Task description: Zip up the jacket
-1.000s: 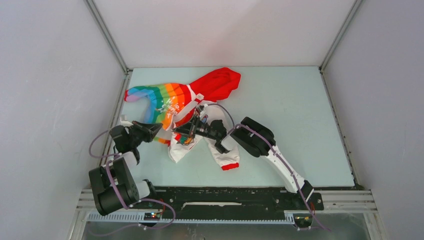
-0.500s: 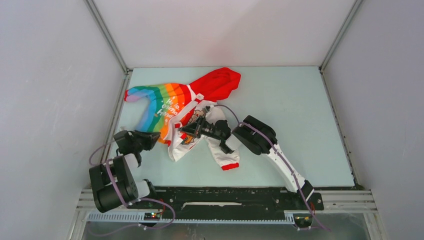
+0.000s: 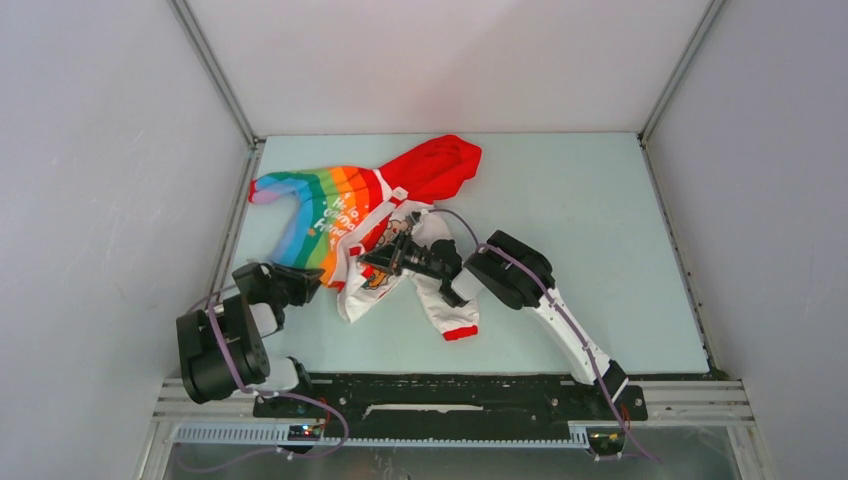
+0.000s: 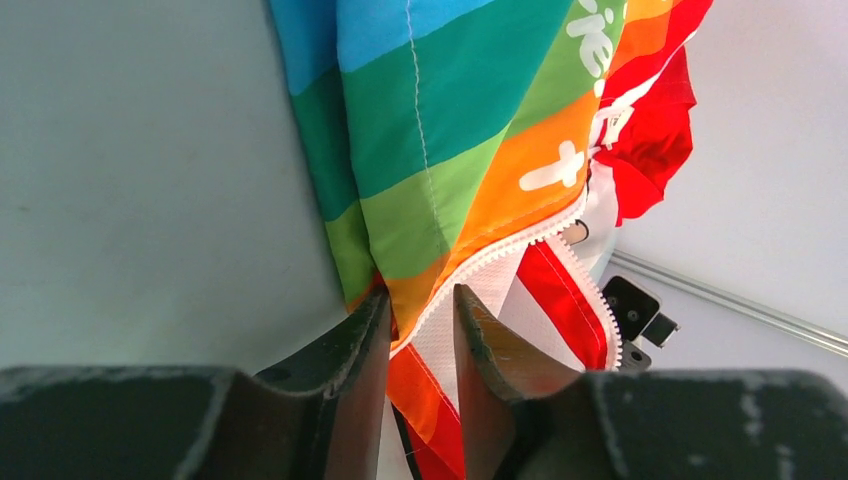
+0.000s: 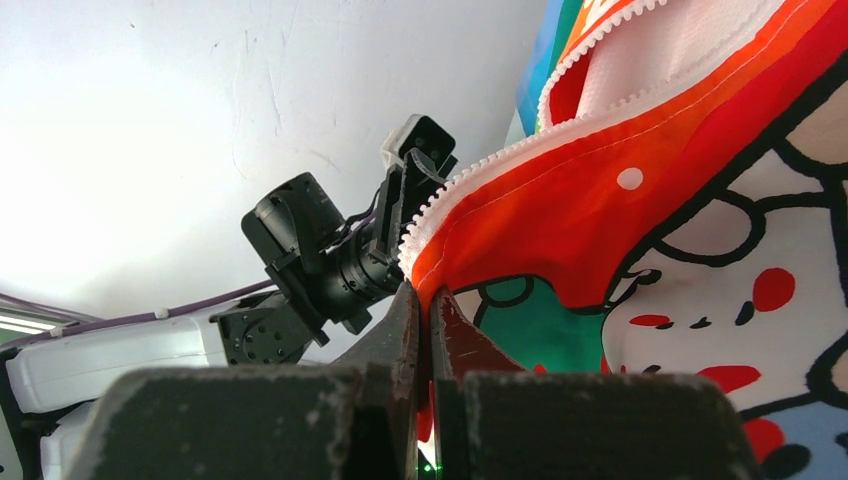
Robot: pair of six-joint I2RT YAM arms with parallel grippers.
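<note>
Lying crumpled on the left part of the pale tabletop (image 3: 560, 200), the jacket (image 3: 345, 215) is unzipped, its two front edges apart. Its red hood (image 3: 440, 165) points toward the far side. The rainbow half (image 3: 320, 205) with white lettering spreads to the left, and its striped sleeve (image 3: 268, 188) curls toward the left wall. The white half (image 3: 375, 285) with the cartoon print sits nearer the arms, and its sleeve ends in a red cuff (image 3: 460, 332) on the near side.

The left gripper (image 3: 312, 280) meets the lower corner of the rainbow half from the near left. In the left wrist view, the jaws of the left gripper (image 4: 420, 320) are drawn in to a narrow gap, and the orange hem and its white zipper teeth (image 4: 500, 250) fill that gap, so they are still closing on the jacket's bottom edge. The striped cloth fans out beyond the tips.

The right gripper (image 3: 372, 262) reaches in from the right, over the white half, to the middle of the opening. In the right wrist view, the jaws of the right gripper (image 5: 425, 300) are clenched tight on the red-backed edge of the printed half, right where its row of zipper teeth (image 5: 500, 160) runs up and away. The left arm's black wrist shows just beyond, close to that same edge.
</note>
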